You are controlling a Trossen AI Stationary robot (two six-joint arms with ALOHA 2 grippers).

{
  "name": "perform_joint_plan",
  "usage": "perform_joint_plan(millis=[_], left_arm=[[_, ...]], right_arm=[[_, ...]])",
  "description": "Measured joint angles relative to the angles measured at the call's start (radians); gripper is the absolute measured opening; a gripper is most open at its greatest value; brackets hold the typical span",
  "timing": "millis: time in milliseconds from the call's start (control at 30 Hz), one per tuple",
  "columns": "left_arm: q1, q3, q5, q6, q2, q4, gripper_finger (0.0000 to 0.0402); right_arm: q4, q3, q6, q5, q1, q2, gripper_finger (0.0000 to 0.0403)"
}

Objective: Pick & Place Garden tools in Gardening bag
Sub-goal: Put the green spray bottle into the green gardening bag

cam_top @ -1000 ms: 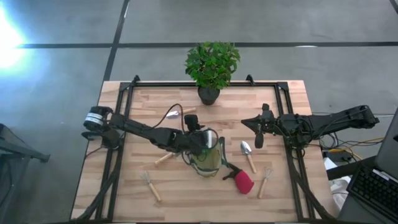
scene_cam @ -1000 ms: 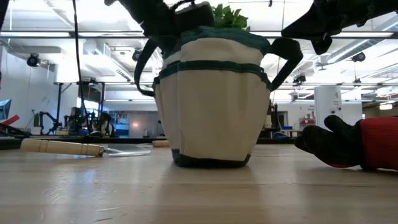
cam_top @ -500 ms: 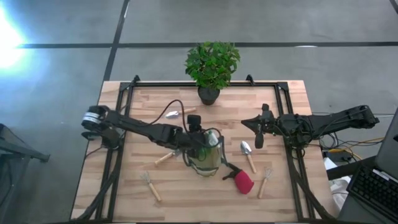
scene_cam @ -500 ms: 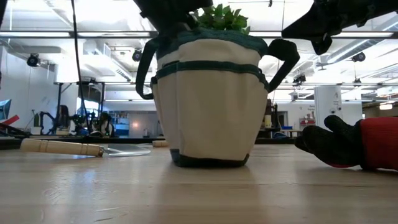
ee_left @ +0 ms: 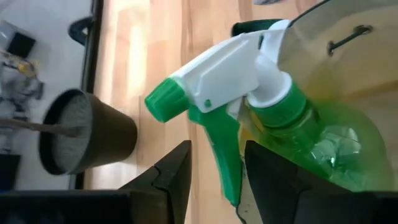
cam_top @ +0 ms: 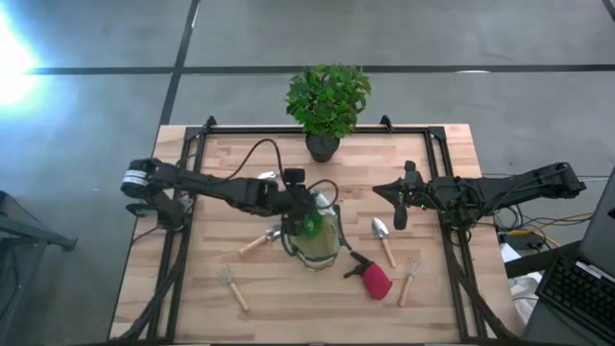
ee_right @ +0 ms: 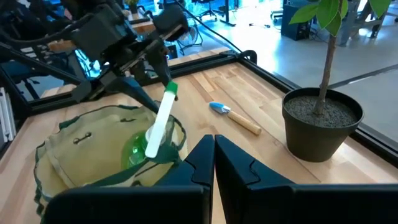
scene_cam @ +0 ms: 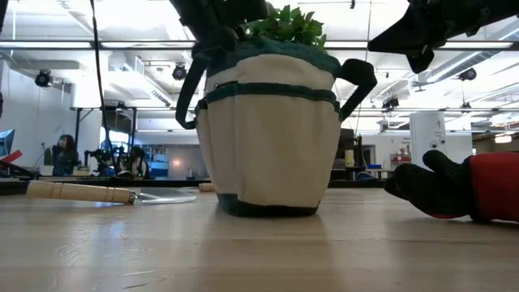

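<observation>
My left pincer (cam_top: 294, 200) hangs at the bag's (cam_top: 322, 252) rim, its fingers apart, with the green spray bottle (ee_left: 292, 130) just past them, standing inside the bag. My right pincer (cam_top: 400, 219) waits pressed together above the table (cam_top: 452, 288), near a trowel (cam_top: 382, 237).

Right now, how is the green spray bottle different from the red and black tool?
The spray bottle stands in the bag, while the red and black tool lies flat on the table beside the bag. The bottle is see-through green with a white trigger head; the tool is solid red and black. The left arm's fingers are open beside the bottle; no gripper is near the tool.
</observation>
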Motion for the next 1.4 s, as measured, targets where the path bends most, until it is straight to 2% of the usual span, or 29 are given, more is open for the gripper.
perform_joint_plan(millis=[267, 933, 1133, 1400], left_arm=[[0.038, -0.007, -0.002, -0.005, 0.000, -0.004, 0.0151], [0.054, -0.009, -0.033, 0.012, -0.043, 0.002, 0.0149], [0.045, -0.015, -0.025, 0.003, -0.102, 0.005, 0.0147], [0.044, -0.215, 0.035, -0.058, -0.272, 0.163, 0.0135]], right_arm=[[-0.001, 0.000, 0.000, 0.000, 0.000, 0.000, 0.0008], [-0.009, -0.005, 0.000, 0.000, 0.000, 0.000, 0.0008], [-0.008, -0.007, 0.018, -0.028, 0.000, 0.000, 0.0008], [-0.006, -0.007, 0.062, -0.142, 0.001, 0.000, 0.0008]])
